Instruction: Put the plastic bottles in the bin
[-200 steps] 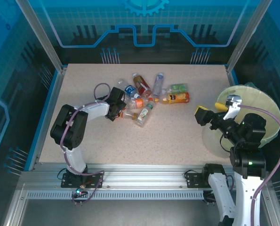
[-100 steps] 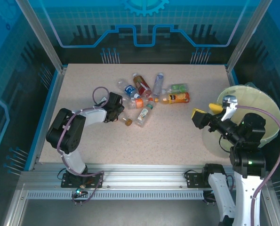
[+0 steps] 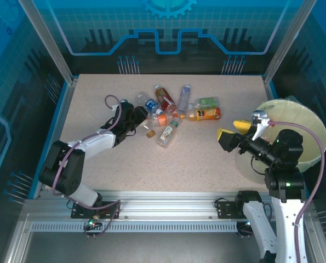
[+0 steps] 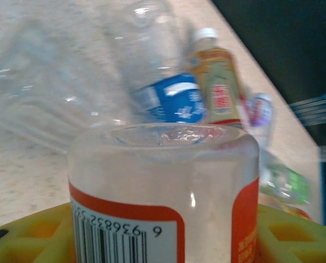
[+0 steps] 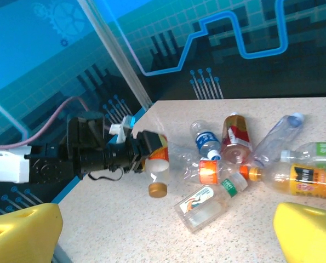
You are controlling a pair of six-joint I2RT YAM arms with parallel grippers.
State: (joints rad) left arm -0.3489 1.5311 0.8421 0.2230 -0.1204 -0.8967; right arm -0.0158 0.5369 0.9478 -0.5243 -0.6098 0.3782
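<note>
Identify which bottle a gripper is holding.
The brown-capped bottle with the orange label, clamped in the left gripper; the other bottles lie loose on the table.

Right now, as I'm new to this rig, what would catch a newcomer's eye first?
The cluster of plastic bottles lying on the table toward its far side stands out first, with the left arm's fingers shut on an orange-labelled bottle at the cluster's left edge. At the right edge sits the wide pale bin, the right arm's yellow fingers open beside its left rim.
</note>
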